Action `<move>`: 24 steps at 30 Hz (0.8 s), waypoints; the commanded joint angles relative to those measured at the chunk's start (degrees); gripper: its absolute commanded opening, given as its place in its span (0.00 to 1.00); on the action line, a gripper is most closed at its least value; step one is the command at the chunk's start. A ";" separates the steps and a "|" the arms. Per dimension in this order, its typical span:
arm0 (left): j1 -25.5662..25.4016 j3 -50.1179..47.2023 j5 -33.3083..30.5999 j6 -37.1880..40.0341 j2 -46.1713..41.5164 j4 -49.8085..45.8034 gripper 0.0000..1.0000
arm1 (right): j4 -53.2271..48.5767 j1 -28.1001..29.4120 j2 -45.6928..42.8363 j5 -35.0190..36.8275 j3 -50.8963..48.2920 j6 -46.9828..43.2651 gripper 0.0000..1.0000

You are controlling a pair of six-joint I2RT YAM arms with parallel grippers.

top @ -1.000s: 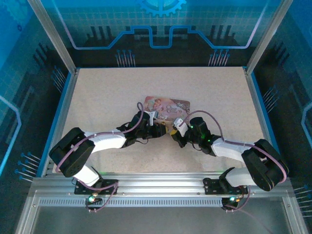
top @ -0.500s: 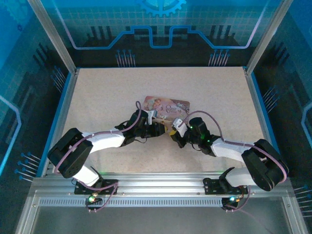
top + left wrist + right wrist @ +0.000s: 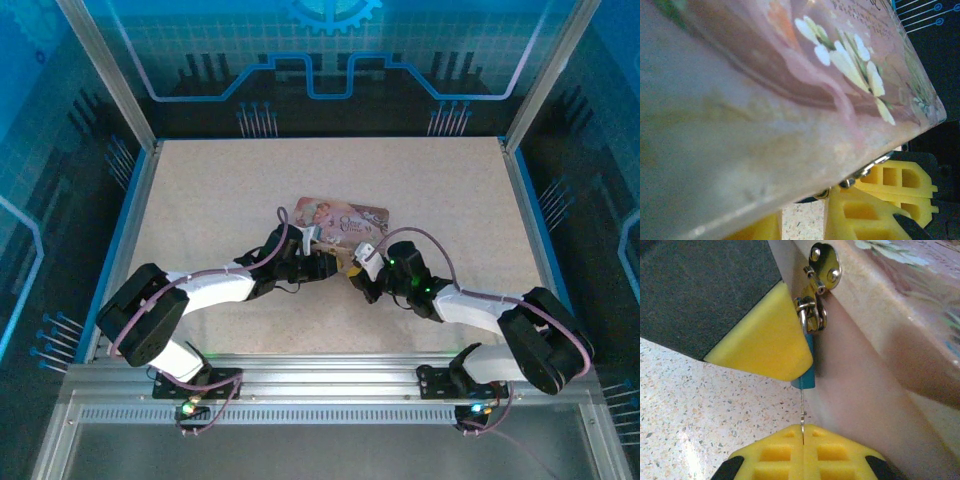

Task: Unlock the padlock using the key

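My right end effector (image 3: 803, 434) clamped on key (image 3: 802, 409), blade meeting padlock (image 3: 804, 376); left end effector (image 3: 328, 264): cannot tell its grip; tin (image 3: 790, 75) lettering unreadable.

Pink rectangular tin box printed with flowers and figures (image 3: 342, 218) lying near the middle of a speckled beige tabletop (image 3: 200, 200), silver aluminium rail (image 3: 330, 375) running along the near edge, blue-patterned clear panels (image 3: 330, 60) standing behind

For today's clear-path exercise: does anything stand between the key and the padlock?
Nothing visible does. The key, pinched in the right gripper, runs straight up to the padlock; the left gripper's pad sits beside, not between.
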 commanded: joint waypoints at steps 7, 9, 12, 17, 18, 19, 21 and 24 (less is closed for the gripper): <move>0.62 2.67 2.36 -0.75 -1.69 1.59 0.22 | 2.77 0.56 0.46 -0.65 0.19 0.26 0.00; 0.59 2.78 2.41 -0.70 -1.68 1.39 0.22 | 3.07 0.59 0.53 -0.49 0.04 0.20 0.00; 0.58 2.86 2.53 -0.68 -1.77 1.35 0.22 | 4.47 0.62 0.37 -0.45 -0.19 0.70 0.00; 0.61 2.93 2.88 -0.76 -1.74 1.20 0.22 | 5.64 0.63 0.98 -0.74 0.15 0.53 0.00; 0.63 3.01 2.93 -0.75 -1.74 1.13 0.22 | 5.81 0.61 1.35 -0.66 0.25 0.47 0.00; 0.58 3.06 3.11 -0.75 -1.82 1.16 0.22 | 6.07 0.63 1.58 -0.49 0.34 0.36 0.00; 0.61 3.12 3.31 -0.75 -1.82 1.08 0.22 | 6.74 0.63 2.07 -0.35 0.61 0.24 0.00; 0.57 3.17 3.47 -0.81 -1.82 1.08 0.22 | 7.55 0.64 2.78 -0.55 0.94 0.20 0.00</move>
